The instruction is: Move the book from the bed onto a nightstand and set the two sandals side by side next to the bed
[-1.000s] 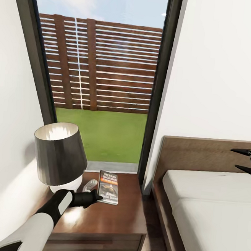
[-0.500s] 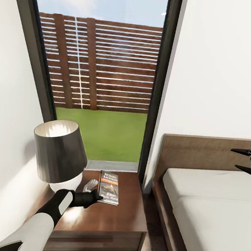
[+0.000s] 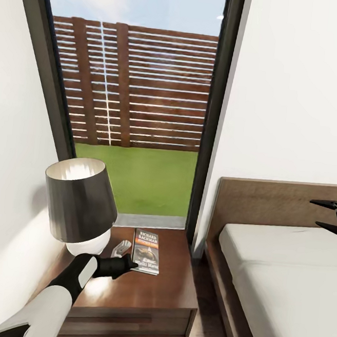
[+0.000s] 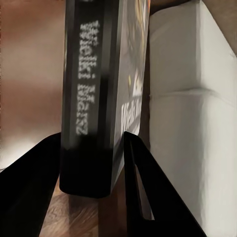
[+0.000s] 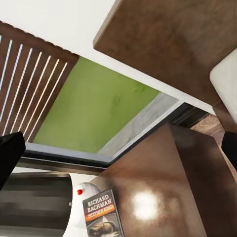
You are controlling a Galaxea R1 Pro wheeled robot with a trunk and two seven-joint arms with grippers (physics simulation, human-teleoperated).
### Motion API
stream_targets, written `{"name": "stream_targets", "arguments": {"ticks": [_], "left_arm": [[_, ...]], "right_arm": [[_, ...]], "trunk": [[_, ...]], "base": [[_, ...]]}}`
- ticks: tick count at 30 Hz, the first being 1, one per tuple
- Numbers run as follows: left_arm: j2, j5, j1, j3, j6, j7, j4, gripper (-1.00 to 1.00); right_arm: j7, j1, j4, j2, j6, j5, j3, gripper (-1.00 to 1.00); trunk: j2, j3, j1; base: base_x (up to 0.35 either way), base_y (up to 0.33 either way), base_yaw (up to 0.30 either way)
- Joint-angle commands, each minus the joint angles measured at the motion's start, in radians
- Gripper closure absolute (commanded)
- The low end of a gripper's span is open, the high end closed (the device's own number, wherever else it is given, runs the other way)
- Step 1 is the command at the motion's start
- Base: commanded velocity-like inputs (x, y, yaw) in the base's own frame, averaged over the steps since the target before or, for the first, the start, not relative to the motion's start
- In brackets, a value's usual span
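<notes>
The book (image 3: 146, 251) is held over the nightstand (image 3: 146, 295) at the lower middle of the head view, its cover facing the head camera and the white lettering readable. The left gripper (image 3: 132, 264) sits at the book's near corner, and from the left wrist view its dark fingers (image 4: 140, 182) stand on either side of the book's spine (image 4: 91, 98), one to each side, holding it.

A table lamp (image 3: 79, 209) with a dark shade and a white base crowds the left part of the tabletop, just beside the book, and a small pale object (image 3: 121, 247) lies between the lamp base and the book. Behind the nightstand a tall dark-framed window (image 3: 129, 97) shows grass and a slatted fence.

At the right of the frame the bed (image 3: 281, 282) runs alongside the nightstand, a narrow strip of wood floor (image 3: 205, 326) between them. The right gripper (image 3: 325, 214) hangs over the mattress by the headboard, its fingers spread and holding nothing.
</notes>
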Motion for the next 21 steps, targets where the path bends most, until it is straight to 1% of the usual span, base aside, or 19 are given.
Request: {"name": "stream_targets", "arguments": {"ticks": [1, 5, 7, 12, 15, 21], "left_arm": [[-0.001, 0.001, -0.001, 0.006, 0.010, -0.001, -0.003, 1.00], [0.001, 0.000, -0.001, 0.006, 0.033, -0.001, -0.013, 1.00], [0.003, 0.000, -0.001, 0.006, 0.061, -0.001, -0.027, 1.00], [0.004, -0.002, -0.001, 0.006, 0.102, 0.000, -0.053, 1.00], [0.004, -0.002, -0.001, 0.006, 0.117, 0.001, -0.063, 1.00], [0.003, -0.005, -0.001, 0.006, 0.125, 0.002, -0.068, 1.00]], "right_arm": [[0.010, -0.002, 0.002, -0.001, 0.000, 0.004, 0.006, -1.00], [0.010, -0.002, 0.004, -0.001, 0.000, 0.004, 0.006, -1.00], [0.010, -0.002, 0.005, -0.001, 0.000, 0.005, 0.006, -1.00], [0.010, -0.002, 0.007, -0.001, 0.000, 0.005, 0.006, -1.00], [0.010, -0.002, 0.008, -0.001, 0.000, 0.005, 0.006, -1.00], [0.010, -0.002, 0.009, -0.001, 0.000, 0.005, 0.006, -1.00]], "trunk": [[-0.001, -0.001, 0.000], [-0.001, -0.001, 0.000], [-0.001, -0.001, 0.000], [-0.001, -0.001, 0.000], [-0.001, -0.001, 0.000], [-0.001, -0.001, 0.000]], "base": [[0.000, 0.000, 0.000], [0.000, 0.000, 0.000], [0.000, 0.000, 0.000], [0.000, 0.000, 0.000], [0.000, 0.000, 0.000], [0.000, 0.000, 0.000]]}}
